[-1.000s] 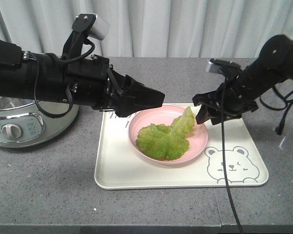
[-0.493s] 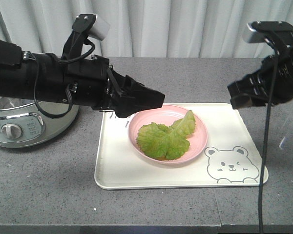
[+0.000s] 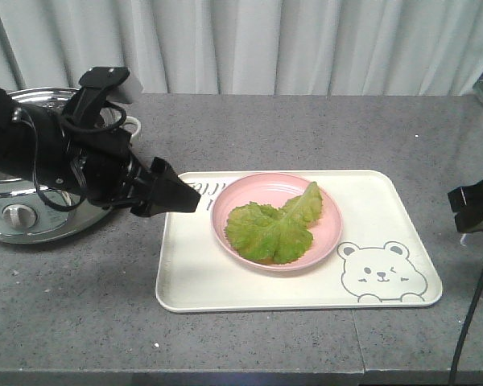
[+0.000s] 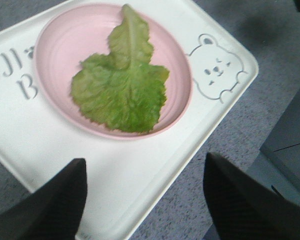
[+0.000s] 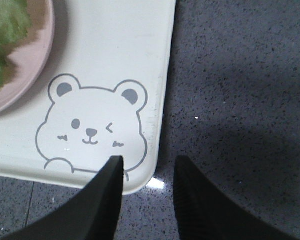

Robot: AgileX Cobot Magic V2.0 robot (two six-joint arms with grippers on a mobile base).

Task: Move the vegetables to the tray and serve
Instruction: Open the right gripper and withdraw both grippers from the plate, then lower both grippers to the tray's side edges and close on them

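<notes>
Vegetables [image 3: 274, 229] in pink plate [image 3: 330, 233], plate on tray [image 3: 225, 281]: transfer judged done.
Step in hand: serve.
Left gripper [image 4: 145, 160]: wide, empty, high above lettering end.
Right gripper [image 5: 150, 160]: narrow, empty, out past bear end.
Next: 2 grippers clamp opposite rims, lift level.

Tray [image 4: 140, 170] lettering — only "IJI" and "B" legible.

Vegetables [image 4: 121, 90] in plate [image 4: 65, 45] on tray [image 4: 140, 170]
</notes>
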